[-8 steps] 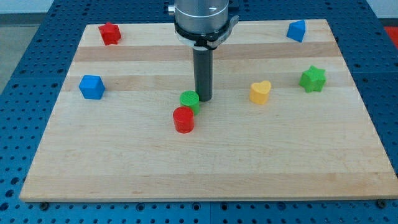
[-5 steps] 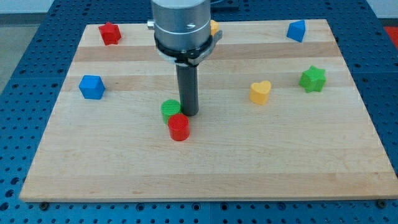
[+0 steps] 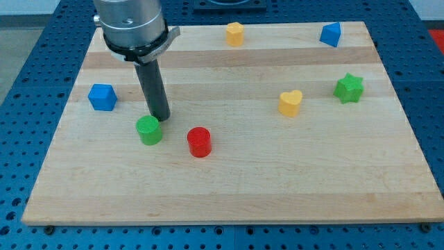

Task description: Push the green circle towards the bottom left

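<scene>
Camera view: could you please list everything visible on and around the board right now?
green circle: 1, green, left of centre
red cylinder: 1, red, right of the green circle, apart
blue cube: 1, blue, left edge
yellow heart: 1, yellow, right of centre
green star: 1, green, right side
yellow block: 1, yellow, top middle
blue block: 1, blue, top right
wooden board: 1, light wood
my tip: 1, dark, at the green circle's upper right
</scene>
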Tool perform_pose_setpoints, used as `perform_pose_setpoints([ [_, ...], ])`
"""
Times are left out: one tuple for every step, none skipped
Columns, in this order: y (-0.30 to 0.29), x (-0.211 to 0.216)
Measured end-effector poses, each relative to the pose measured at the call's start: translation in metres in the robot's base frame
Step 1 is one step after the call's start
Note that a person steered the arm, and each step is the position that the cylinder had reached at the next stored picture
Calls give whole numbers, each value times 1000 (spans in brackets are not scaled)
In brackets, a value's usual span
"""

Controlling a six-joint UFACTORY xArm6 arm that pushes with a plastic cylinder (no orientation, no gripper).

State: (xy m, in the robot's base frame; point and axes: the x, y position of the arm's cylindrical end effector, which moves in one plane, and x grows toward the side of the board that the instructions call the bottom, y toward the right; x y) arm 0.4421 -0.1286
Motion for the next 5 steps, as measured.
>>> perform_pose_setpoints([
  [-3,7],
  [-4,20],
  [-4,29],
  [-4,40],
  [-4,53],
])
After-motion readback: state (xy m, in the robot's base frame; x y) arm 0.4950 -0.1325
